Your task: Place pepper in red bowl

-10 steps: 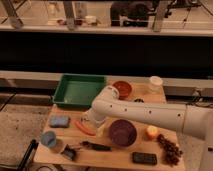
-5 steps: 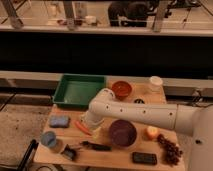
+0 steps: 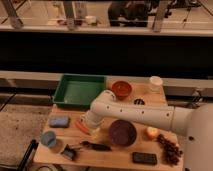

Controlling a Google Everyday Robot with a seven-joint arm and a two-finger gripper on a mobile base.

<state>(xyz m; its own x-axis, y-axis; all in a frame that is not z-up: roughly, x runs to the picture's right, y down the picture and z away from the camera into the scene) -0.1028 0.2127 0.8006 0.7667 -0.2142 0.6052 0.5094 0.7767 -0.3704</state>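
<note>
The pepper (image 3: 82, 127) is a slim orange-red piece lying on the left half of the wooden table (image 3: 107, 156), in front of the green tray. The red bowl (image 3: 121, 89) is small, round and terracotta, and stands at the back middle of the table. My white arm reaches in from the right and bends down. My gripper (image 3: 89, 122) hangs at its end, right beside and just above the right end of the pepper. The arm's wrist hides the fingertips.
A green tray (image 3: 77, 91) stands at the back left and a white cup (image 3: 155, 83) at the back right. A dark purple bowl (image 3: 122, 133), a blue sponge (image 3: 59, 121), a bluish cup (image 3: 48, 139), a black tool (image 3: 96, 146), an orange fruit (image 3: 151, 132), dark grapes (image 3: 170, 149) and a black flat object (image 3: 144, 158) lie around.
My arm has swung a little to the left and down, bringing the gripper closer to the pepper. The pepper and the bowls have not moved.
</note>
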